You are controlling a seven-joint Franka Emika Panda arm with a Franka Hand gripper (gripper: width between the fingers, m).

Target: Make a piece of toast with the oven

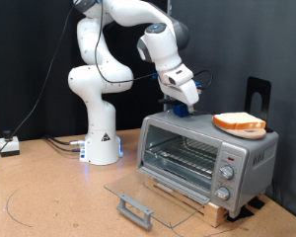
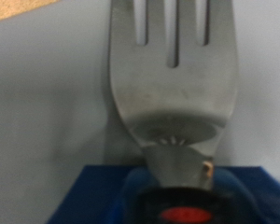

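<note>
**Oven door down, toast on plate atop oven, claw at the oven roof**

The white Panda arm (image 1: 99, 79) stands on its base at the exterior view's left and bends over towards the exterior view's right, its wrist lowered to the roof of the oven.

The oven (image 1: 207, 158) is a silver-grey toaster oven set on a slatted wooden base (image 1: 202, 197) on the brown table (image 1: 49, 207). Its glass door (image 1: 148, 197) is fully lowered and lies flat in front of the opening, handle outermost. The wire rack (image 1: 183, 158) inside is bare as far as can be seen. Two knobs (image 1: 227, 173) run down the front panel at the exterior view's right.

On the oven roof, towards the exterior view's right, sits a round light-wood plate (image 1: 257, 131). The piece of toast (image 1: 239, 121) lies flat on that plate, pale face up with a darker crust.

The claw (image 1: 181, 109) is at the roof's other end, well apart from the toast. A blue item (image 1: 180, 113) shows below it there. How far the fingers are spread I cannot tell from the exterior view.

The wrist view is filled by a metal fork (image 2: 173, 84), tines pointing away, its neck running into a black part (image 2: 93, 191) with a red patch (image 2: 187, 215). The fingers themselves are not visible there, so a hold on the fork cannot be confirmed.
</note>
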